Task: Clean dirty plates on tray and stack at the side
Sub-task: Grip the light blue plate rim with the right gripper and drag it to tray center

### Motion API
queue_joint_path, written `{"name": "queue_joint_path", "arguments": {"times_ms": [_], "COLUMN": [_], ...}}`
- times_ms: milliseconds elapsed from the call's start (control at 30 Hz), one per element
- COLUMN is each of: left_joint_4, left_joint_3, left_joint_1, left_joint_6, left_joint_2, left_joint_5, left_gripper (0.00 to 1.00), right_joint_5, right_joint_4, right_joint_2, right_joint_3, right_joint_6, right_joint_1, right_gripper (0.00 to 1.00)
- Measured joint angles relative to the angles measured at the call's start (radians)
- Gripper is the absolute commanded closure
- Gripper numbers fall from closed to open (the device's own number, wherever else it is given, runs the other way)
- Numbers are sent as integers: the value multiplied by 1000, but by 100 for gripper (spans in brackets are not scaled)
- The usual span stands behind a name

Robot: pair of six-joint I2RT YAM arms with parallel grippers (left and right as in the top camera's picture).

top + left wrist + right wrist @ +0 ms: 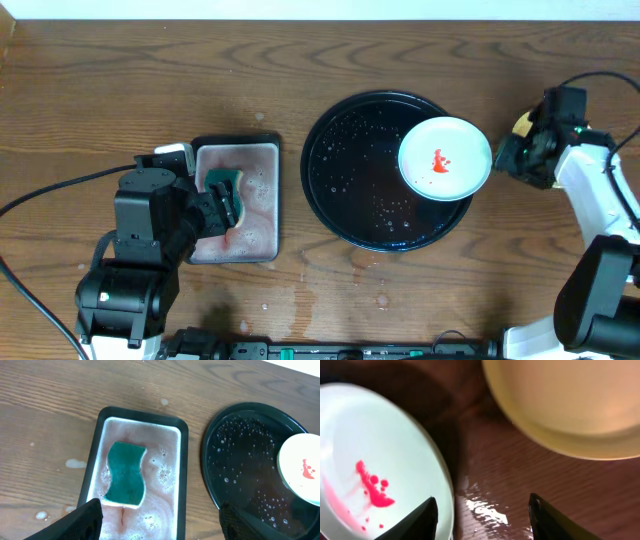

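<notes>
Looks like pre-wipe setup. Mint plate [445, 158], red smear, sits at the right edge of the black tray [335, 190]. Right gripper [482, 510] just beside its rim, jaws apart, empty; yellow plate [570, 400] off-tray next to it. Left gripper [161, 512] spread wide over the sponge [125, 475]. Next, I reckon: grab sponge, steady rim, wipe.

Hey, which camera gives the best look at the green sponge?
The left wrist view: the sponge lies whole and unobstructed in the soapy small tray. Overhead, the left gripper covers part of it, leaving only a green patch. The right wrist view does not show it.
</notes>
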Motion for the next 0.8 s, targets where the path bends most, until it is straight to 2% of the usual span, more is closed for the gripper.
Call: {"name": "queue_joint_path", "arguments": {"times_ms": [133, 167, 433, 533, 800], "left_joint_4": [1, 1, 18, 18, 18], "left_joint_3": [0, 0, 0, 0, 0], "left_joint_1": [0, 0, 0, 0, 0], "left_joint_6": [0, 0, 0, 0, 0], "left_joint_2": [0, 0, 0, 0, 0], "left_joint_5": [0, 0, 0, 0, 0], "left_gripper": [25, 25, 25, 25, 25], "right_joint_5": [-49, -57, -87, -99, -166], "right_joint_4": [58, 69, 119, 122, 130], "right_joint_2": [0, 0, 4, 14, 38], "right_joint_3": [-55, -64, -97, -97, -97], "right_joint_6": [-1, -3, -18, -21, -14], "right_joint_1": [0, 0, 0, 0, -1], "right_gripper": [51, 57, 83, 99, 99]}}
